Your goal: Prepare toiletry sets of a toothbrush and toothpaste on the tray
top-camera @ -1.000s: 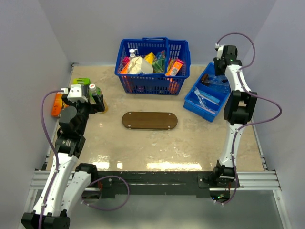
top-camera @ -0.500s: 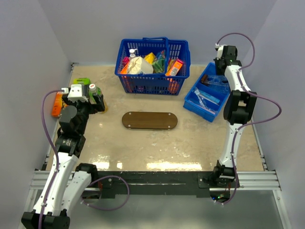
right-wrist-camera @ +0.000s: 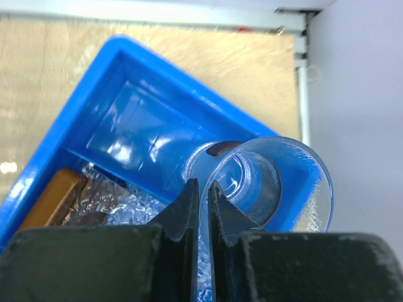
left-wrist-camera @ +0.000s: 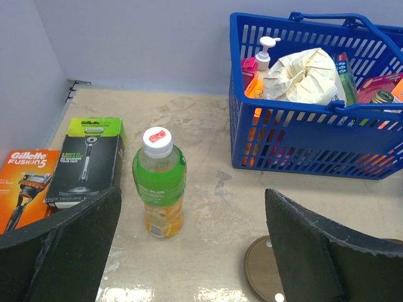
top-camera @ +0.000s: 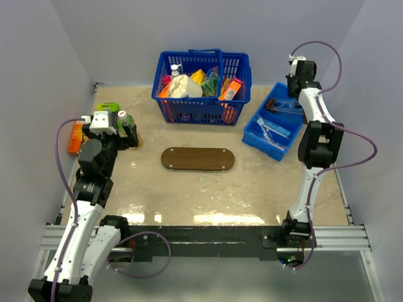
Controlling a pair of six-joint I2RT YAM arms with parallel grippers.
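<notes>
The dark brown oval tray (top-camera: 198, 158) lies bare at the table's middle; its left end shows in the left wrist view (left-wrist-camera: 264, 270). My right gripper (top-camera: 295, 87) hovers over the far end of the blue bin (top-camera: 257, 135). In the right wrist view it (right-wrist-camera: 201, 187) is shut on the rim of a clear glass cup (right-wrist-camera: 283, 182), one finger inside and one outside. Slim pale-blue toiletry items (top-camera: 272, 131) lie in the bin; crinkled clear wrapping (right-wrist-camera: 119, 201) shows below the cup. I cannot pick out the toothbrush. My left gripper (top-camera: 129, 133) is open and empty (left-wrist-camera: 192, 201).
A blue shopping basket (top-camera: 201, 78) full of goods stands at the back. An orange-drink bottle (left-wrist-camera: 158, 182) stands between my left fingers' line of sight. Two razor boxes (left-wrist-camera: 85, 160) lie at the far left by the wall.
My right wrist has shifted slightly up and to the right with the glass cup in its grip. The left arm has not moved.
</notes>
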